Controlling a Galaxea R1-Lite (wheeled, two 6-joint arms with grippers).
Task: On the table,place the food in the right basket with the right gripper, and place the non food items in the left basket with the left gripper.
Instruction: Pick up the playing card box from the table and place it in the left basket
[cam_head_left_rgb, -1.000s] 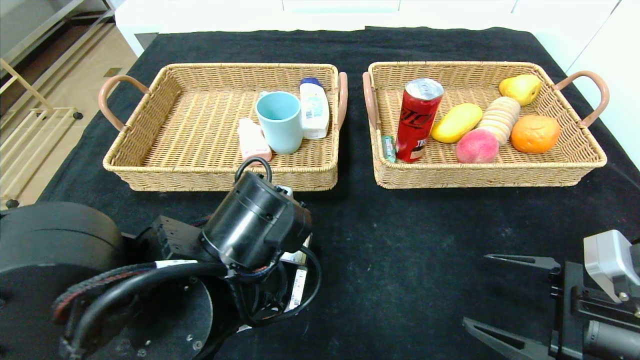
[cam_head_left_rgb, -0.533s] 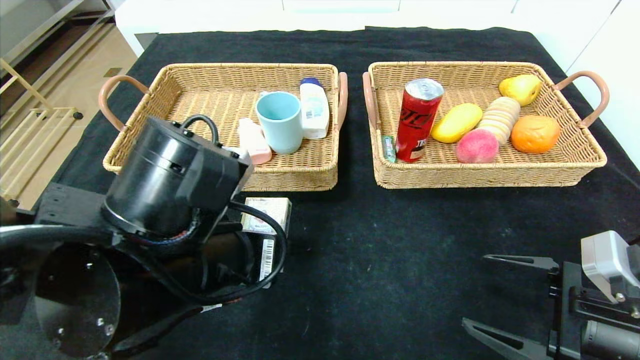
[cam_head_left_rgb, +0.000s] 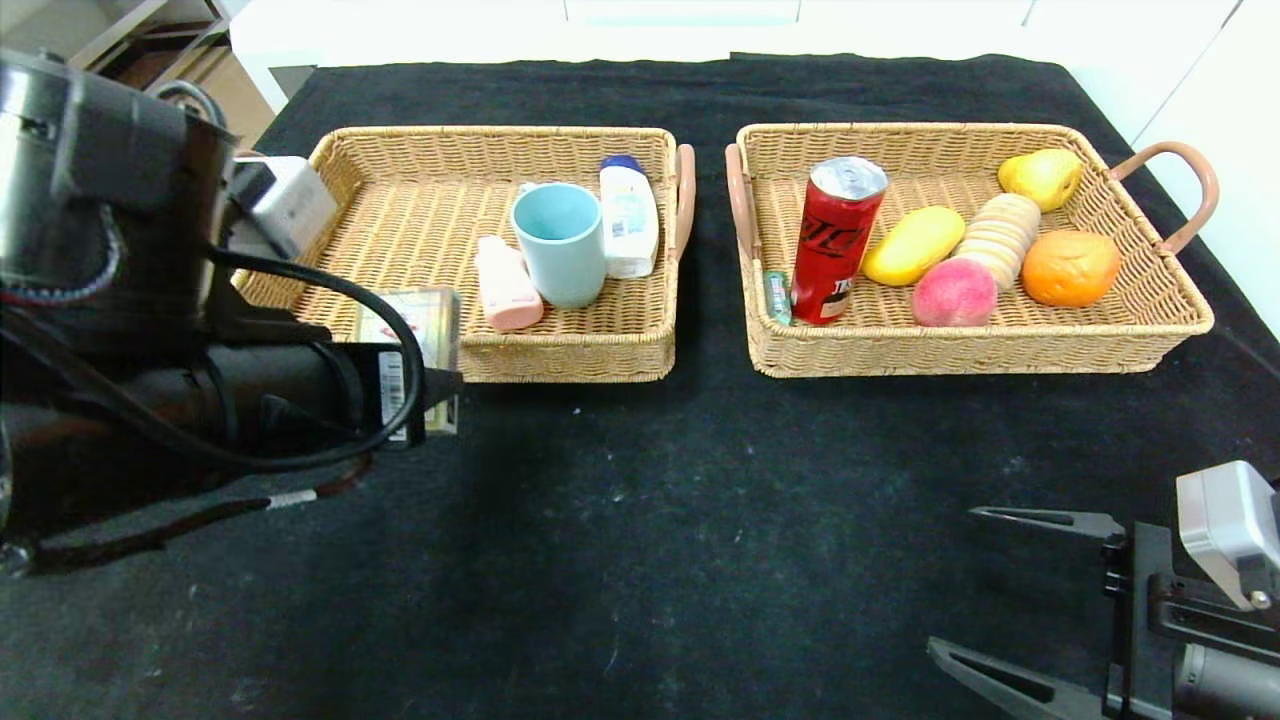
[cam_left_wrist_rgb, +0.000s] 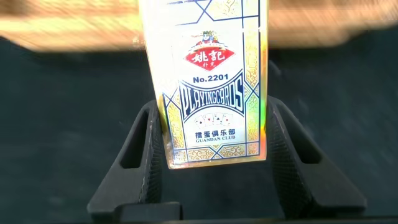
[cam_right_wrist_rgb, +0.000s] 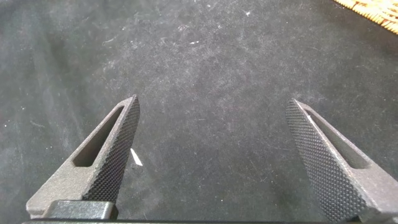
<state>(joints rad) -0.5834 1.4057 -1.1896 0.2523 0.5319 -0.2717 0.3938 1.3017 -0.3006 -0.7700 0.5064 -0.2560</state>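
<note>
Black cloth covers the worktop (cam_head_left_rgb: 700, 520), which fills most of the frame. Two wicker baskets sit side by side across the upper half. The left basket (cam_head_left_rgb: 400, 150) holds a blue cup (cam_head_left_rgb: 560, 243), a white bottle (cam_head_left_rgb: 628, 215) and a pink tube (cam_head_left_rgb: 505, 282). The right basket (cam_head_left_rgb: 900, 140) holds a red can (cam_head_left_rgb: 835, 240), a mango (cam_head_left_rgb: 913, 245), a peach (cam_head_left_rgb: 955, 292), an orange (cam_head_left_rgb: 1070, 267), a pear (cam_head_left_rgb: 1040, 177) and a row of biscuits (cam_head_left_rgb: 1000, 237). At middle left, the left gripper (cam_left_wrist_rgb: 211, 168) is clamped on a pack of playing cards (cam_head_left_rgb: 415, 325), held over the left basket's near rim. At lower right, the right gripper (cam_right_wrist_rgb: 214, 155) hovers over bare cloth, fingers wide apart.
</note>
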